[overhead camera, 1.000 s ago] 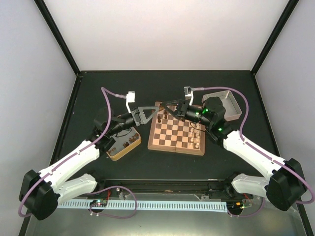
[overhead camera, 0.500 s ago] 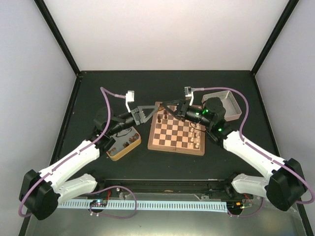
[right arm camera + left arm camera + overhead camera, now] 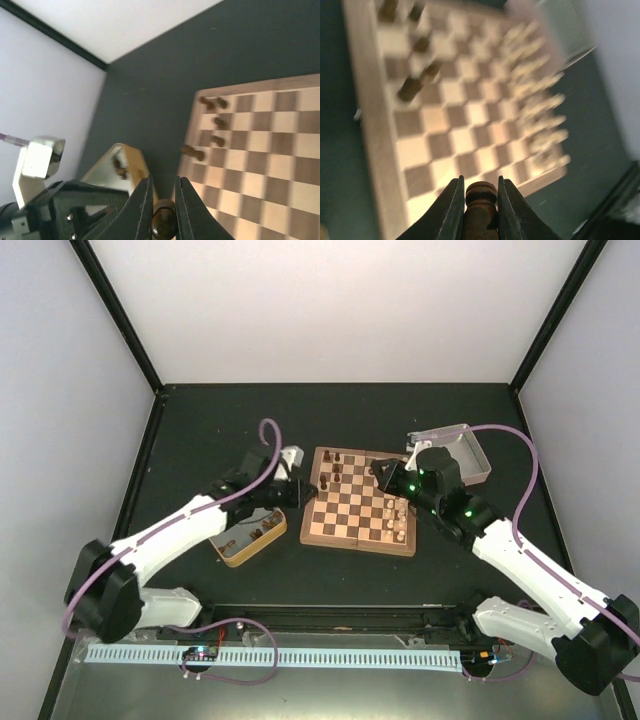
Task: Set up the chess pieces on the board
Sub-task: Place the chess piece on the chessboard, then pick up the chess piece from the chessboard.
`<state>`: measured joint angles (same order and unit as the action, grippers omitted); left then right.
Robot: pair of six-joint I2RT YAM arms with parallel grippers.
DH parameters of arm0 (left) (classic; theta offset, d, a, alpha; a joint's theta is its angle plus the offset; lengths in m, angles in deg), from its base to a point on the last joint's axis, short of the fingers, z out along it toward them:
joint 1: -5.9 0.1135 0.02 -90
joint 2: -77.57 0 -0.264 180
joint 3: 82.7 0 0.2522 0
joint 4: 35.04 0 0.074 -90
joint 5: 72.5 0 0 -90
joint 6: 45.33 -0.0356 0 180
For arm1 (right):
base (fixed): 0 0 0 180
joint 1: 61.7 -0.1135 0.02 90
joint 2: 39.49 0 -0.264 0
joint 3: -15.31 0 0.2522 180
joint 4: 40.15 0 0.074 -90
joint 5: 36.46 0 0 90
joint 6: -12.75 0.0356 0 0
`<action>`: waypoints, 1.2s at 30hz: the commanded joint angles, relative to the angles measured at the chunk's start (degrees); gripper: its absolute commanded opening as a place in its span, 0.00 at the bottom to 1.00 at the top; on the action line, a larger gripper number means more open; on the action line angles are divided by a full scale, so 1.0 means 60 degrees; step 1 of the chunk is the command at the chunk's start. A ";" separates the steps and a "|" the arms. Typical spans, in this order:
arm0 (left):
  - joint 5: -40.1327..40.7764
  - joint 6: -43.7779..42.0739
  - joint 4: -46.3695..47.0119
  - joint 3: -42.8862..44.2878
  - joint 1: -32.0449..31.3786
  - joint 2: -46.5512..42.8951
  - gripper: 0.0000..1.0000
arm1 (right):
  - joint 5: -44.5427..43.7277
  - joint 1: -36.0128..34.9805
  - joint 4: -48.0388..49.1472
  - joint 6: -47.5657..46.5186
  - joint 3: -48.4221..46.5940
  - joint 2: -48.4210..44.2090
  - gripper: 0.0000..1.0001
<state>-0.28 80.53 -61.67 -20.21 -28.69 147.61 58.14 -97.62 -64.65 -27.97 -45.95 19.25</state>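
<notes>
The board (image 3: 352, 508) lies mid-table, with a few dark chess pieces (image 3: 335, 477) near its far left corner and pale pieces (image 3: 401, 516) along its right side. My left gripper (image 3: 297, 491) is at the board's left edge, shut on a dark brown piece (image 3: 481, 200). In the left wrist view the gripper (image 3: 480, 181) hangs above the board (image 3: 445, 125). My right gripper (image 3: 384, 471) is over the board's far right part. In the right wrist view this gripper (image 3: 163, 178) is shut on another dark piece (image 3: 164, 221) above the board (image 3: 260, 150).
A gold tin (image 3: 262, 533) with several dark pieces sits left of the board, under my left arm; it also shows in the right wrist view (image 3: 131, 161). A silver tin (image 3: 470, 452) stands at the board's far right. The left wrist view is motion-blurred.
Both grippers have drawn apart from the board's far left corner. The right gripper moved right over the board. The left wrist turned and dropped back to the board's left edge.
</notes>
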 commanded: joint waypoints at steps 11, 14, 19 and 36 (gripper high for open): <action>0.3077 -0.1680 -0.5626 0.3528 -0.1617 0.4704 0.09 | -0.1525 0.0047 -0.1404 -0.1275 0.0093 0.0086 0.07; 0.3265 -0.1669 -0.5866 0.3889 -0.1646 0.5147 0.11 | -0.1556 0.0040 -0.1474 -0.1329 0.0083 0.0087 0.08; 0.3222 -0.1652 -0.5952 0.4051 -0.1662 0.5455 0.18 | -0.1633 0.0041 -0.1491 -0.1299 0.0204 -0.0041 0.09; 0.2863 -0.1645 -0.5674 0.3470 -0.1666 0.4590 0.22 | -0.1633 0.0050 -0.1475 -0.1233 0.0299 -0.0175 0.09</action>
<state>17.23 70.78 -95.28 0.93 -38.44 177.86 49.57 -97.60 -73.72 -34.99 -44.82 19.20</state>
